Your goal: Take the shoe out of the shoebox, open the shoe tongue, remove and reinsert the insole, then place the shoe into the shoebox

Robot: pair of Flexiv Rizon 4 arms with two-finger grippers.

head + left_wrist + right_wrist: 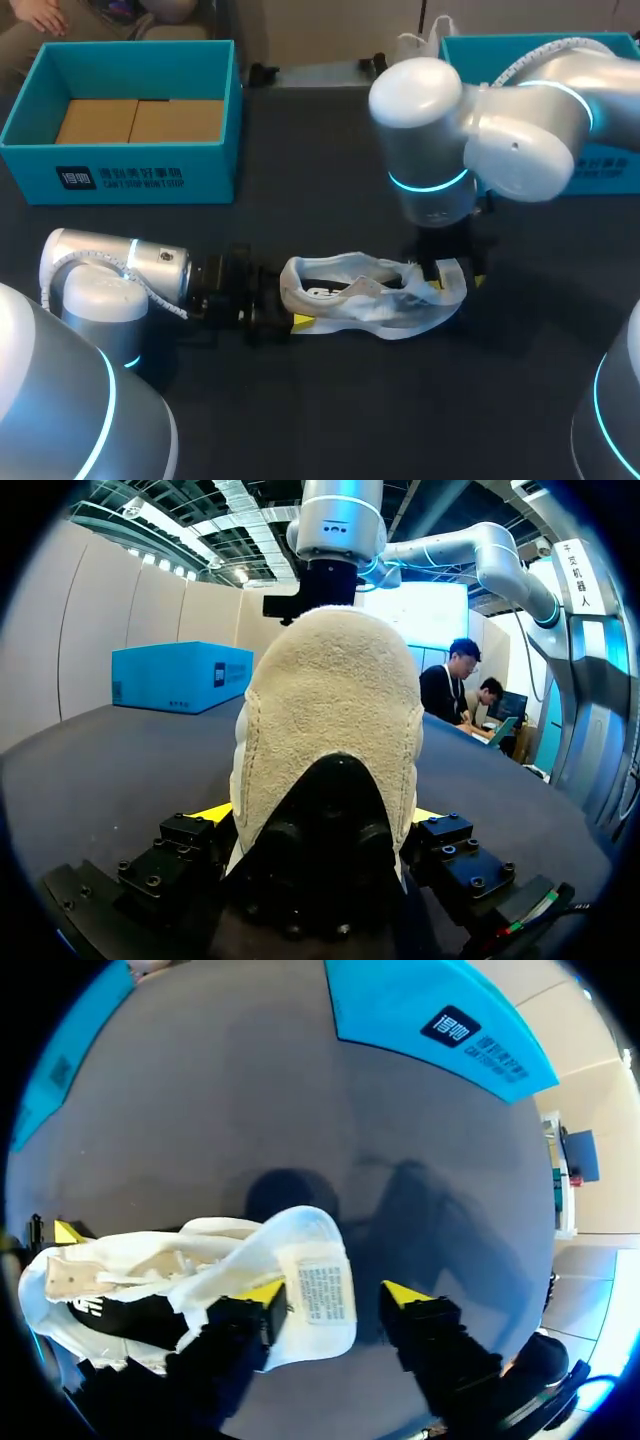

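Table (300,420): shoe (370,298) at centre, lying crosswise; left gripper (285,300) astride its heel at the left end; right gripper (455,278) over its right end; left box (130,175) behind, far left; right box (610,170) behind, far right.

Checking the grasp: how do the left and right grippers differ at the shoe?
The left gripper is shut on the shoe at its heel; the right gripper is open, the tongue touching one finger. The left lies along the table; the right points down. Both meet the shoe.
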